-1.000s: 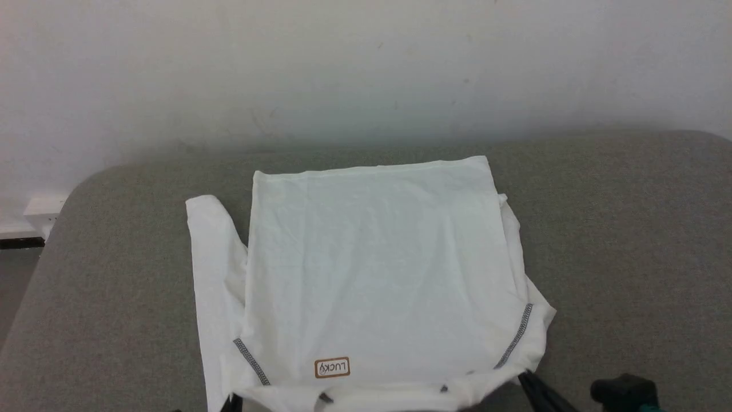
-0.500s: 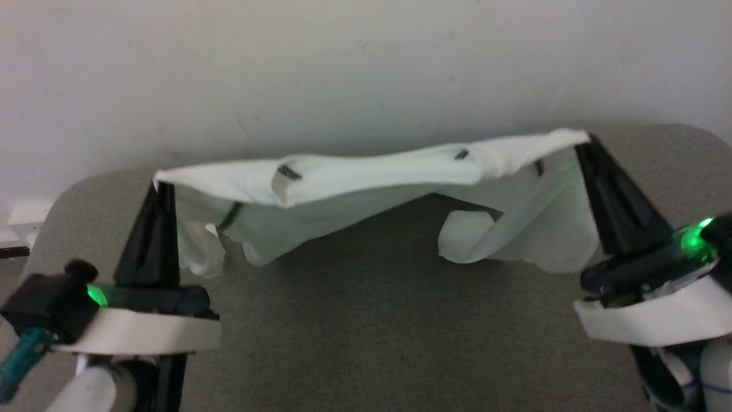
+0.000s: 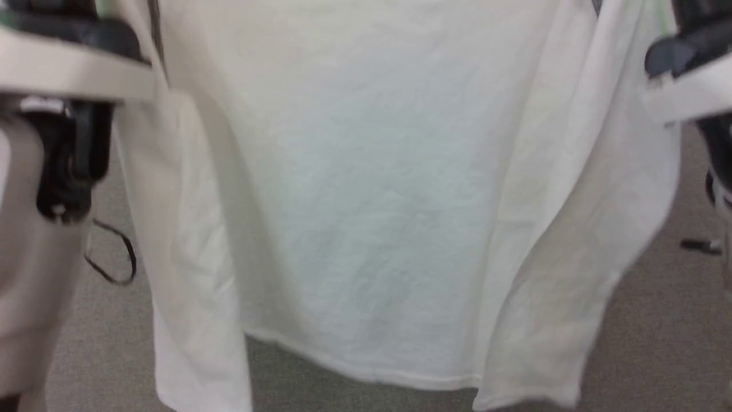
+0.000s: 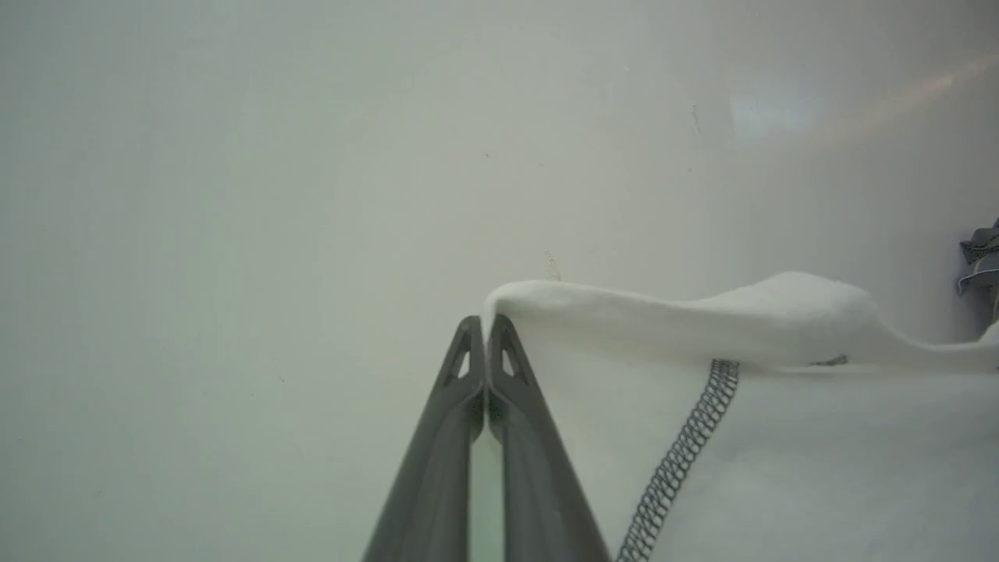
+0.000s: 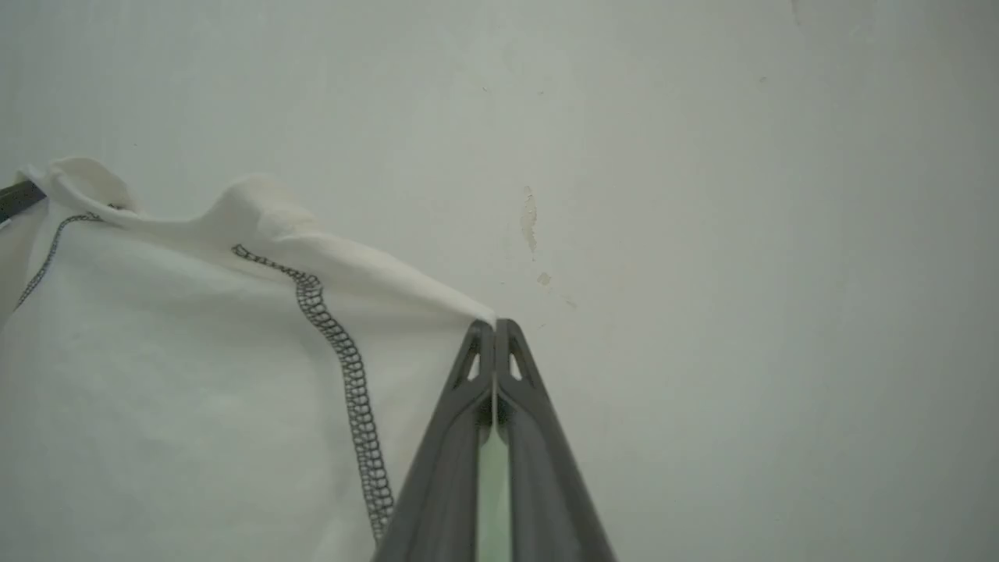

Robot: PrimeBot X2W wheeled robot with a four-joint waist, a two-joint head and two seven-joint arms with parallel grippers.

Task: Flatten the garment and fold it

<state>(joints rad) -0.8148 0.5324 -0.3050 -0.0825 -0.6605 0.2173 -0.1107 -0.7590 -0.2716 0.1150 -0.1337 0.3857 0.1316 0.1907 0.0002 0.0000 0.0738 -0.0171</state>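
The garment [image 3: 366,189], a large white shirt, hangs in the air in front of the head camera, its hem just above the grey surface. My left gripper [image 4: 485,324] is shut on the shirt's upper edge beside a dark zigzag seam [image 4: 687,437]. At the opposite top corner my right gripper [image 5: 495,326] is shut on the fabric, with the zigzag seam [image 5: 351,375] running down to its left. The shirt [image 4: 780,437] stretches between both grippers. In the head view only the wrists show, left wrist [image 3: 68,74] and right wrist [image 3: 686,80].
A grey padded surface [image 3: 657,343] lies below the hanging shirt. A plain pale wall [image 4: 312,195] stands behind it. A thin dark cable [image 3: 114,257] loops by the left arm.
Both grippers rose with the shirt, lifting it off the grey surface until it hangs full length before the head camera. A second ago it lay flat on the surface.
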